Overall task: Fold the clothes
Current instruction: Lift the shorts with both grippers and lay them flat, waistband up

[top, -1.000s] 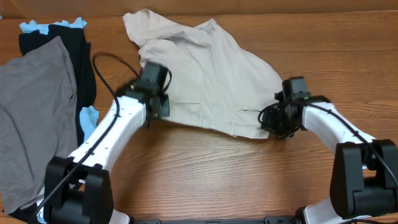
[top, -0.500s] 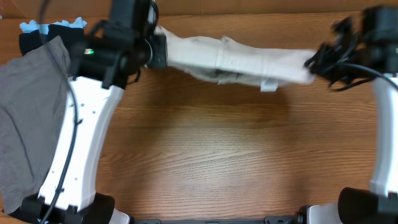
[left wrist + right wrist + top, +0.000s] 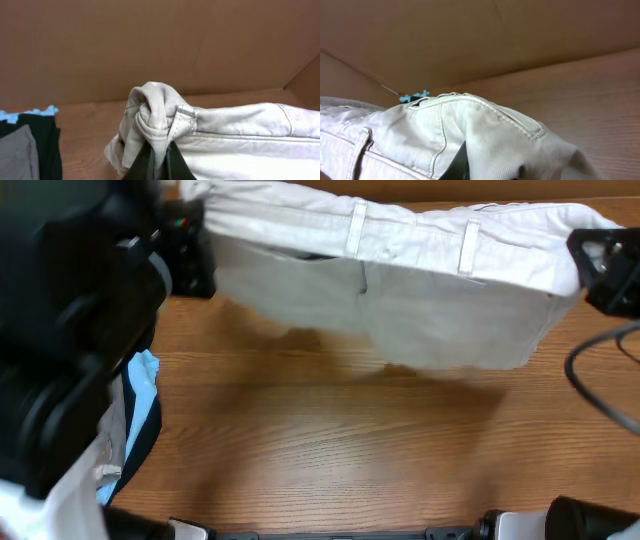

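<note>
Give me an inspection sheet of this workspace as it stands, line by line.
Surface: wooden table, with the shadow of the lifted cloth on it.
Job's things: beige shorts, raised off the table, waistband stretched between both grippers, legs hanging.
Clutter: light-blue garment, black garment and grey garment piled at the left side.
Grippers: left gripper shut on one bunched end of the waistband; right gripper shut on the other end.
Cables: dark cable looping by the right arm, apart from the shorts.
Surroundings: brown cardboard wall behind the table.
</note>
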Available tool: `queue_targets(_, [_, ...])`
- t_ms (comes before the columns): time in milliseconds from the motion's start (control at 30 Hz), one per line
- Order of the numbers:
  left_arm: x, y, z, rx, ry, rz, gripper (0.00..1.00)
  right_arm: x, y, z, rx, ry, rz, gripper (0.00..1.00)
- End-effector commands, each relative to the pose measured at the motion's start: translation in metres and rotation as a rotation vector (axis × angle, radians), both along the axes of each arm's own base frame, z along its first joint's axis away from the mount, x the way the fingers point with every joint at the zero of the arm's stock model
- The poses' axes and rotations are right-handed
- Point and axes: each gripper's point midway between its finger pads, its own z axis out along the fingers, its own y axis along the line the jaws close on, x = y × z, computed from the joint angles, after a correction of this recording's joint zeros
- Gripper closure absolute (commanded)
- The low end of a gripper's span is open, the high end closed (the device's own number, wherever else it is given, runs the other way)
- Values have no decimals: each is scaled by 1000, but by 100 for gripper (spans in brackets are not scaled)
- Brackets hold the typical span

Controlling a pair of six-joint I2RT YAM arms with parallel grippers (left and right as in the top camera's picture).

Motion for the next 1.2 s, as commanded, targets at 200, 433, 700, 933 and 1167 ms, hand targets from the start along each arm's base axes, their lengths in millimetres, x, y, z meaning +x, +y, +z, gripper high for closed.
queue_targets(200, [-80,114,30,105,-112,479,96,-57,-48,31,-174,-140,-315,96])
queue_targets(433, [-73,109,-18,111,89,482,96,-53,-40,3,-126,-40,-260,96])
queue_targets(700, [-23,102,-94,209,360,523,96,-1,-45,-103,-38,347,-170,96])
queue_targets(933, [52,100,-180,285,586,567,96,70,-50,-178,-32,542,-102,96])
queue_targets(1167, [164,86,-255,291,575,563,96,160,-38,-237,-50,544,-30,96])
